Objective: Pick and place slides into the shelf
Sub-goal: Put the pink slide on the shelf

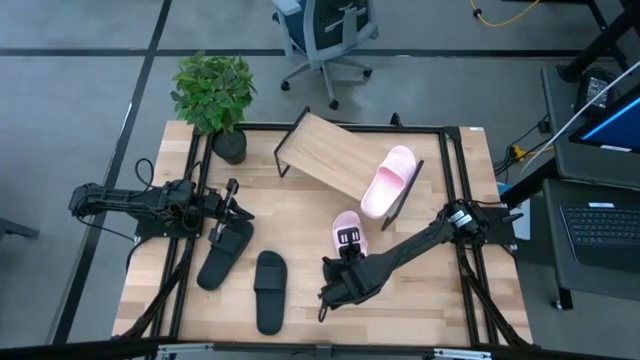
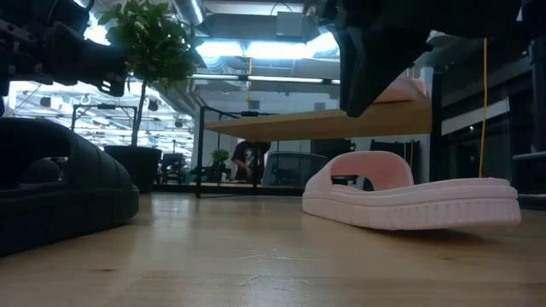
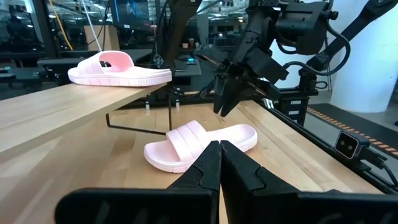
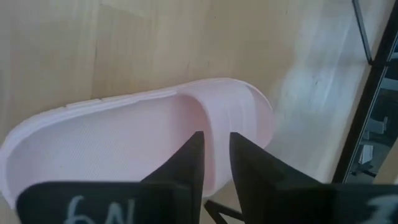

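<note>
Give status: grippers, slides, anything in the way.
Right gripper open, above pink slide on the table. Left gripper shut, empty, by black slide. One pink slide on shelf; second black slide waiting. Nothing blocking.

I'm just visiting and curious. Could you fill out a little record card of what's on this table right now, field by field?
On the shelf: one pink slide
Pink slide on the table: flat, right tool just above it, fingers open, not holding it
Black slides: two, flat on the table
Left tool: shut, empty, near one black slide
Potted plant: table's far corner
</note>
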